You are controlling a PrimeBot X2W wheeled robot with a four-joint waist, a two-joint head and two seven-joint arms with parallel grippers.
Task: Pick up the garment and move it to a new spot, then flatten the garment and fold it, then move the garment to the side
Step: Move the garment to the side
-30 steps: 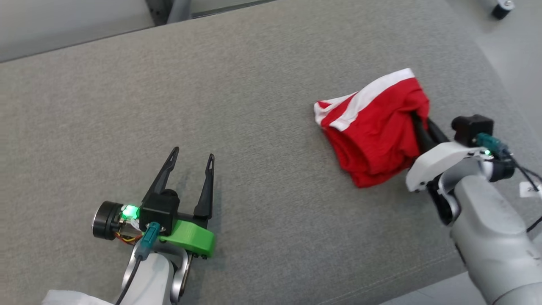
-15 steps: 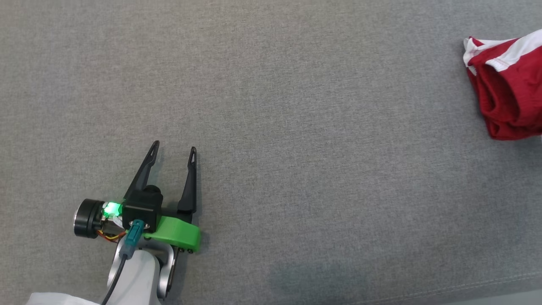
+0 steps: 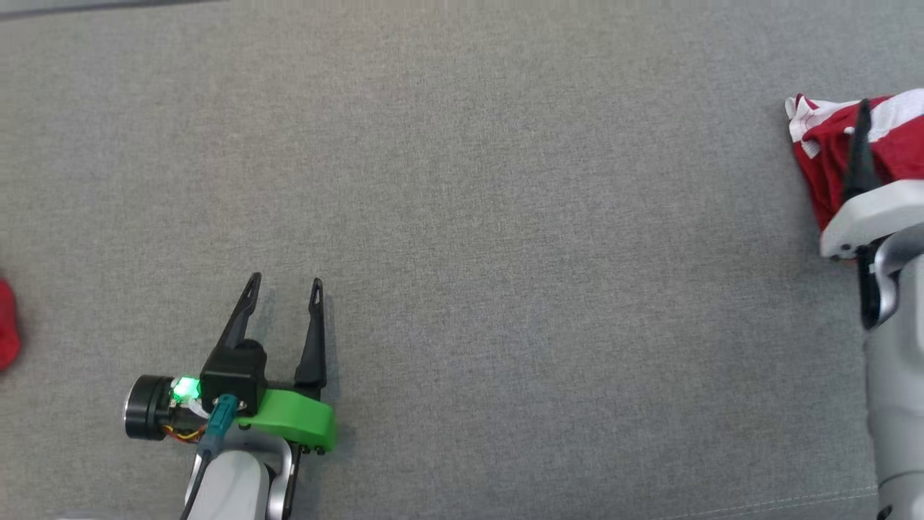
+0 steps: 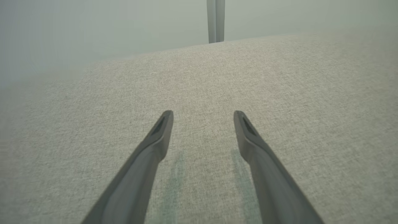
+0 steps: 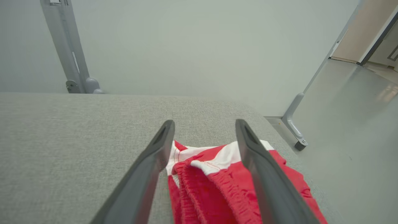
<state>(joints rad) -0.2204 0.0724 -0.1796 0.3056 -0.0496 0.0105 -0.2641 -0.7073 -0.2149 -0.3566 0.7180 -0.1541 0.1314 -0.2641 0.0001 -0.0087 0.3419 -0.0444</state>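
Nearest the robot, the left gripper (image 3: 284, 279) rests low over the bare grey cloth-covered surface (image 3: 505, 253), its two dark fingers spread wide with nothing between them. Farther out and well off to the right, the right gripper (image 5: 205, 122) also has its fingers wide apart. They hover above the red shorts (image 5: 205, 193) without pinching them. The shorts lie in a bunched heap near the right-hand end of the surface, close to its edge, with a white stripe and a gathered elastic waistband on top. They look light, soft and limp, so they would probably sag and drape from any single pinch. The thicker waistband seems the surest place to take hold. Beyond stand a grey metal post (image 5: 67, 46) and the pale wall.
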